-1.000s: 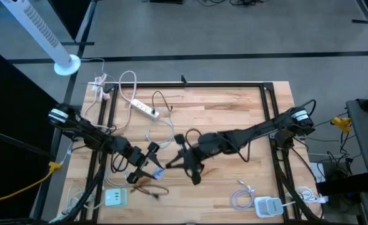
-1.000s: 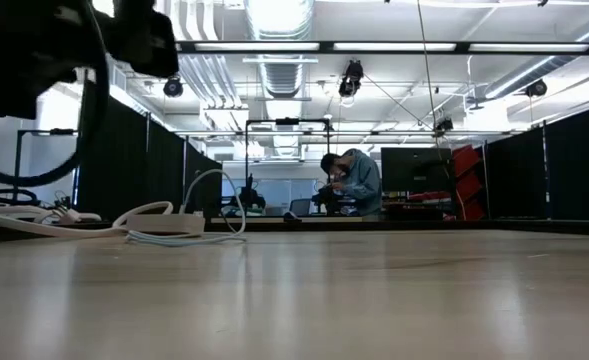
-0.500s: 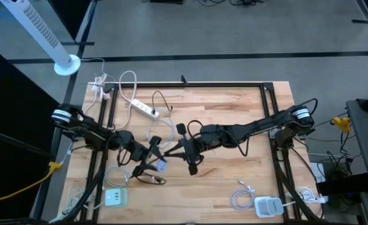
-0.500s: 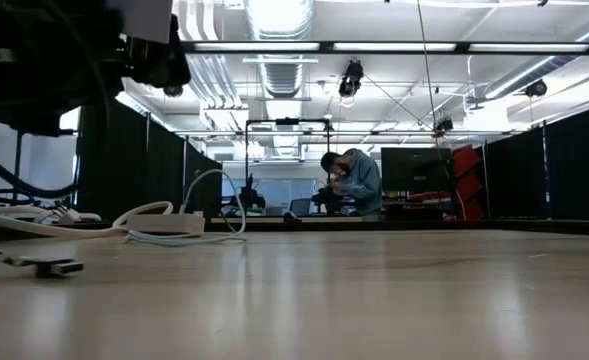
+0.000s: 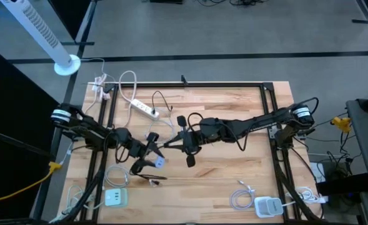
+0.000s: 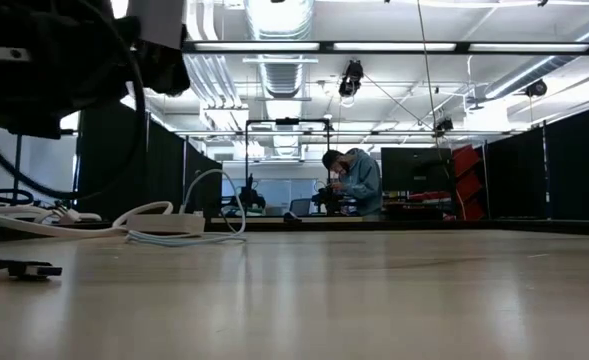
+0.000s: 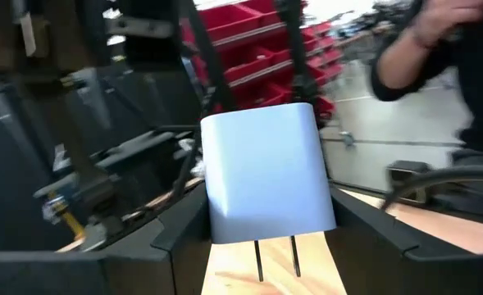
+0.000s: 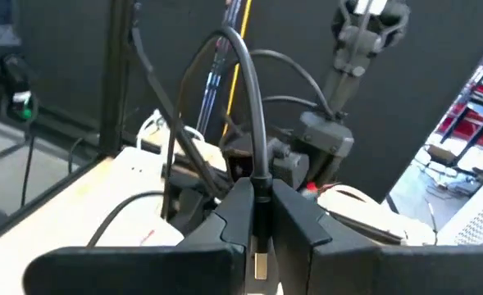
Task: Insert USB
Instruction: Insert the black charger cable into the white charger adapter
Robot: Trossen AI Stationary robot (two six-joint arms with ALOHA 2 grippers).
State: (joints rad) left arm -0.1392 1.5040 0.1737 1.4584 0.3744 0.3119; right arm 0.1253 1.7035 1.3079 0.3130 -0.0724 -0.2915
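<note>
USB cable (image 8: 245, 98) sits pinched between the closed fingers of the right tool (image 8: 257, 215), its dark lead arching away above the fingers and its metal plug end showing just beneath them in the right wrist view. The left tool (image 7: 262, 246) holds the pale blue wall charger (image 7: 266, 174) across its body, two prongs pointing down toward the table, so we judge the port face to be turned up.

In the high view, we find both tools near the middle of the bench (image 5: 233, 112), the charger (image 5: 159, 162) close beside the right tool (image 5: 185, 142) and lying toward the left arm's side of it. The two arms reach in from opposite sides, and the plug's long axis points down, across the line joining them. We judge this the alignment stage: the plug is not yet seated.

The coming move turns on that long axis. We would bring the plug axis square to the charger's port face, then close the short gap along it; we judge from these views that the port is turned up

A second, loose cable end (image 6: 24, 268) lies on the bench, apart from both tools
</note>
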